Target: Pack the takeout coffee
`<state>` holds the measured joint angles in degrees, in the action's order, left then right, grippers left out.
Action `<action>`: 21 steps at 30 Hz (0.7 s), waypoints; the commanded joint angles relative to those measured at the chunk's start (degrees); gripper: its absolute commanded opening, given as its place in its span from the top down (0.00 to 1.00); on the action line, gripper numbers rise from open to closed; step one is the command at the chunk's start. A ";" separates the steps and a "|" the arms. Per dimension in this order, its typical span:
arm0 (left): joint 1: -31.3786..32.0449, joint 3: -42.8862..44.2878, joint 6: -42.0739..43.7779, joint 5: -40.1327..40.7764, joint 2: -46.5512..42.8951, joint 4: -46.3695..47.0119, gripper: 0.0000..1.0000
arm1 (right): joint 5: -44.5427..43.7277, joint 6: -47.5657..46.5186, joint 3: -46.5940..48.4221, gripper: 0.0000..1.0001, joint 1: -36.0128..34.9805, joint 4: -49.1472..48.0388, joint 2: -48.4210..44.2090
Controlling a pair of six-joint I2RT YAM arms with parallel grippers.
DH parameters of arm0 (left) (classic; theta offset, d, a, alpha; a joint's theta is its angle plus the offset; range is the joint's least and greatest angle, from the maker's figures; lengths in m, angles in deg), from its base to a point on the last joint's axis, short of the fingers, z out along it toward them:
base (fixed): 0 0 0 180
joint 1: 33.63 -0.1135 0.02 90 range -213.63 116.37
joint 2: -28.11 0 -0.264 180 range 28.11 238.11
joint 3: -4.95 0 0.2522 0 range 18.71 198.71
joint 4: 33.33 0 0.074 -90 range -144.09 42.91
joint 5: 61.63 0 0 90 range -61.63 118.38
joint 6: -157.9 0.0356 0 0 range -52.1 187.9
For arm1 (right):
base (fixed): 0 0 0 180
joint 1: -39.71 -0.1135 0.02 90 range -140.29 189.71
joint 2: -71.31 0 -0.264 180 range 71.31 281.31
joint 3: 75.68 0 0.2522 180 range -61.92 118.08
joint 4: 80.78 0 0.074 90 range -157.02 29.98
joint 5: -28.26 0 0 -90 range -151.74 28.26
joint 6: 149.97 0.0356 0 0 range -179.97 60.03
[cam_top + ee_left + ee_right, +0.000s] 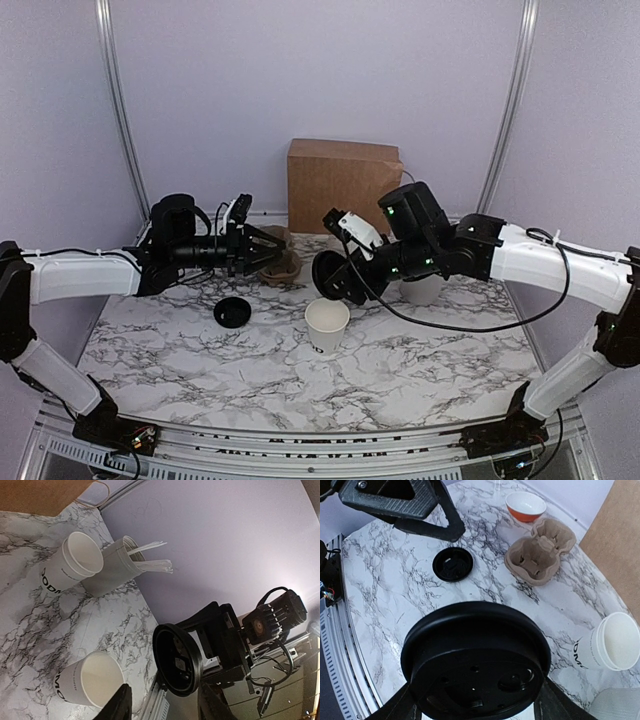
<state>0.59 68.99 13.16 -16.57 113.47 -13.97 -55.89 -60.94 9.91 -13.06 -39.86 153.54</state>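
I have the right claw (345,272) clamped across the black lid (475,662), hovering at 12 o'clock of the open cup (327,325), mid-table. The left claw (268,250) is partly open and empty. I judge the cup light and thin-walled (it crushes easily), so I would grip it gently mid-wall once capped.

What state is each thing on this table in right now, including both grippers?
Near paper cup: upright, lidless, empty.
Far paper cup: upright, lidless.
Held black lid: gripped, in the air.
Loose black lid: flat on the table, on no cup.
Tumbler: upright, sticks inside.
Cup carrier: empty.
Orange bowl: upright, empty.
Left gripper: open, empty.
Right gripper: shut on the lid it carries.
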 commanded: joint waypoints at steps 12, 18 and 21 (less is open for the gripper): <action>1.73 2.35 19.09 23.21 -5.20 -31.17 0.54 | -2.30 3.10 12.67 0.30 0.30 15.08 11.97; 6.27 4.31 20.46 28.25 -3.80 -32.86 0.53 | -2.74 3.60 15.31 0.30 0.26 18.80 14.95; 7.18 4.83 20.25 29.14 -2.93 -32.86 0.53 | -3.05 3.77 16.31 0.30 0.28 20.24 16.06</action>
<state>6.43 71.48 32.00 9.28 109.78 -45.07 -58.01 -58.08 22.90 -13.04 -23.14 168.52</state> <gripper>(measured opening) 0.469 0.696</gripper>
